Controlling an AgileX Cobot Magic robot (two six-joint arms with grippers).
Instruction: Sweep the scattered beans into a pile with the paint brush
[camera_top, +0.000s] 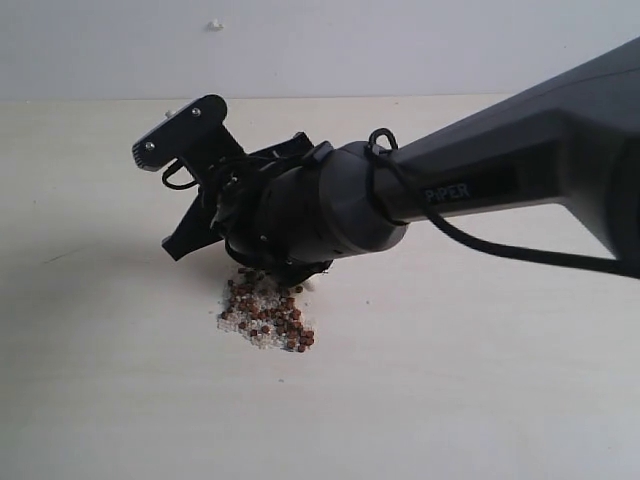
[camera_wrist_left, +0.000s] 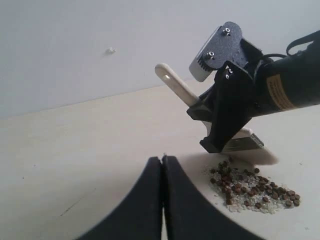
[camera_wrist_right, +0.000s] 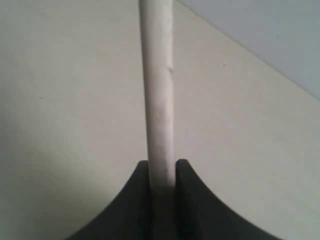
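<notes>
The beans (camera_top: 268, 312) lie in one small heap of reddish-brown beans and whitish grains on the pale table; the left wrist view shows the beans (camera_wrist_left: 252, 192) too. My right gripper (camera_wrist_right: 162, 165) is shut on the paint brush's wooden handle (camera_wrist_right: 157, 90). In the left wrist view the paint brush (camera_wrist_left: 176, 84) slants down through that gripper, and its metal band (camera_wrist_left: 246, 143) and cream bristles (camera_wrist_left: 267, 156) sit right at the heap's far edge. The right arm (camera_top: 330, 205) hides the brush in the exterior view. My left gripper (camera_wrist_left: 162, 160) is shut and empty, high over the table.
The pale wooden table (camera_top: 470, 400) runs back to a plain white wall with a small white speck (camera_top: 215, 24). A black cable (camera_top: 500, 248) loops under the right arm. The left arm does not show in the exterior view.
</notes>
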